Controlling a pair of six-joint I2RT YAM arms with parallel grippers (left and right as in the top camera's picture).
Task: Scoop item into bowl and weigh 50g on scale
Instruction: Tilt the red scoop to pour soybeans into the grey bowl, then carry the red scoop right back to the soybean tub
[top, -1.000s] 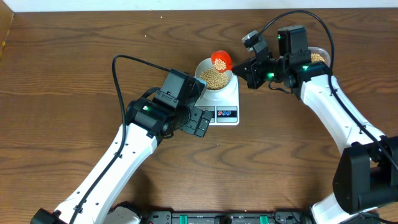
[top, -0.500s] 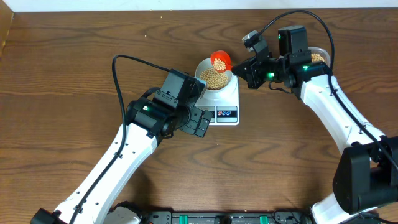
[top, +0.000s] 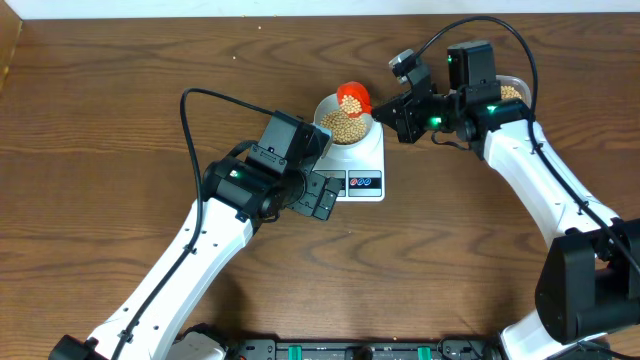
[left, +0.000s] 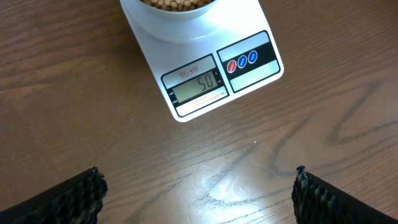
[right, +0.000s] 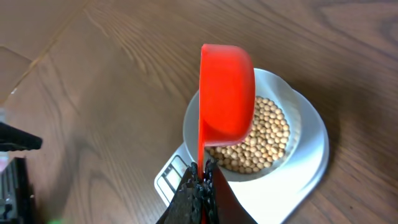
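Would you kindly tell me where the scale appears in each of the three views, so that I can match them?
Overhead: the scale lies just above the picture's centre.
Left wrist: the scale is at top centre, its display facing the camera, its far end cut by the top edge.
Right wrist: the scale is at lower right, beneath the red scoop, mostly hidden by what stands on it.
Shared landmark: the bowl of beans standing on the scale.
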